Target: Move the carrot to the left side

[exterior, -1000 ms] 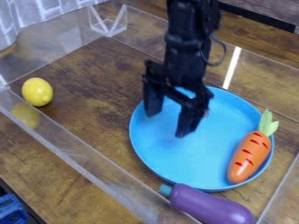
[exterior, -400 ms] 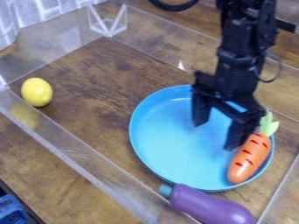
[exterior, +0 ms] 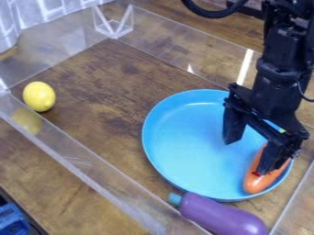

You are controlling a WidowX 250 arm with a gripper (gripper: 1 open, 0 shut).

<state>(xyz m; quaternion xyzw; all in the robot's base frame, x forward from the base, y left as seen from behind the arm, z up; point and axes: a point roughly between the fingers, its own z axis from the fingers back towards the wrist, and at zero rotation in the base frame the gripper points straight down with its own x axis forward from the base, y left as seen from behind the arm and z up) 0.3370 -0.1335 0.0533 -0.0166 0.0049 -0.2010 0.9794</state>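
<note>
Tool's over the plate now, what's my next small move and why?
Probably shift a little right, then lower and close. The tool is open, its fingers apparently not yet straddling the carrot on the right edge of the blue plate, and nothing is gripped yet. The carrot has to be held before it can go left.

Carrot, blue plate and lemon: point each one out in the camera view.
carrot [exterior: 256, 180], camera view, on its orange lower end below the gripper.
blue plate [exterior: 185, 138], camera view, on the bare floor of the plate.
lemon [exterior: 39, 95], camera view, on the middle of the lemon.
</note>
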